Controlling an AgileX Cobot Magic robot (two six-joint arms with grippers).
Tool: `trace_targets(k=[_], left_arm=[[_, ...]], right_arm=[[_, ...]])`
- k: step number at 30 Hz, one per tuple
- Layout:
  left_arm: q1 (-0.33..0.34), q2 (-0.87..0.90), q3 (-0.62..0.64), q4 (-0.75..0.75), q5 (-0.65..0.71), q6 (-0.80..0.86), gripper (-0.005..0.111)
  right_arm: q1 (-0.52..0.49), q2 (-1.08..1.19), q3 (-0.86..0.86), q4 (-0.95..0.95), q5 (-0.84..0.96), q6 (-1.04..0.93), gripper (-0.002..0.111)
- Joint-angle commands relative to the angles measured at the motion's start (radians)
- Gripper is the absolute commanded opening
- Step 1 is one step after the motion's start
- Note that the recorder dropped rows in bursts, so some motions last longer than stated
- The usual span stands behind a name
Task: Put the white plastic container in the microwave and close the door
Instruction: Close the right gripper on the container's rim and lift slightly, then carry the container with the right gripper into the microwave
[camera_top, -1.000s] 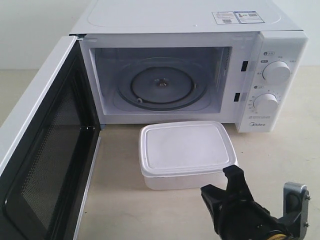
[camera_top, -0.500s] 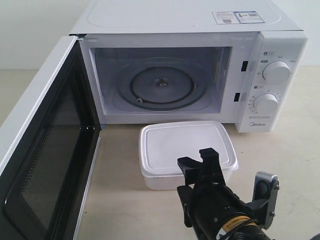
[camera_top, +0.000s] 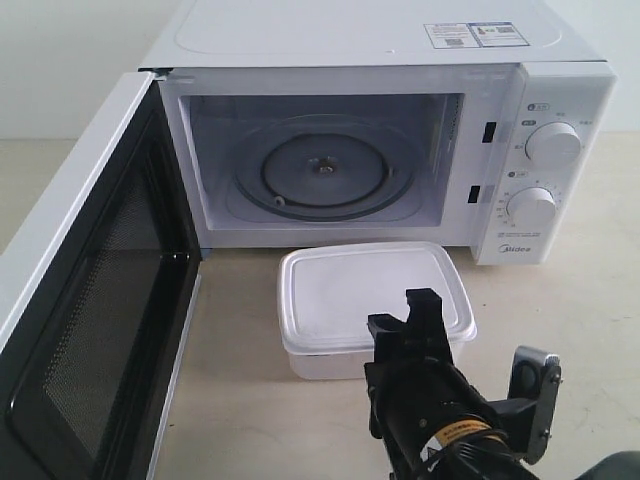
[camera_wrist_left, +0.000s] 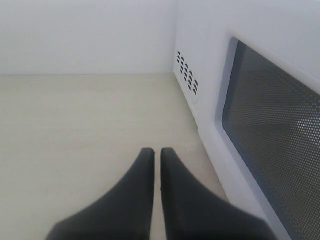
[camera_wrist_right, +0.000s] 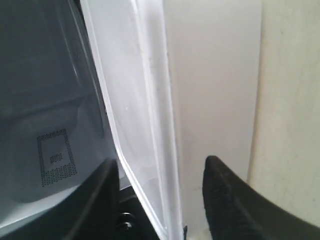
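The white plastic container (camera_top: 365, 295) sits lidded on the table, just in front of the microwave (camera_top: 380, 40). The door (camera_top: 90, 290) is swung wide open at the left, showing the glass turntable (camera_top: 322, 170). My right gripper (camera_top: 400, 312) is open at the container's near edge. In the right wrist view the container (camera_wrist_right: 215, 75) has its rim between the two spread fingers of the right gripper (camera_wrist_right: 161, 161). My left gripper (camera_wrist_left: 157, 151) is shut and empty, low over the table beside the door's outer face (camera_wrist_left: 270, 125).
Two round dials (camera_top: 552, 143) sit on the microwave's panel at the right. The open door blocks the left front of the table. Beige tabletop (camera_top: 250, 400) lies between door and container. Vent holes (camera_wrist_left: 187, 72) show on the microwave's side.
My right gripper has come in from the lower right to the container's near edge, its fingers now on either side of the rim. The container and door have not moved.
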Motion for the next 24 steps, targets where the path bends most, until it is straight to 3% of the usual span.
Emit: trace_targets(k=[1, 24], left_arm=[[0.002, -0.003, 0.002, 0.002, -0.001, -0.009, 0.004], [0.002, -0.003, 0.002, 0.002, -0.001, -0.009, 0.004]], right_arm=[[-0.004, 0.001, -0.015, 0.032, 0.004, -0.073, 0.040], [-0.081, 0.001, -0.041, -0.031, 0.112, -0.126, 0.038]])
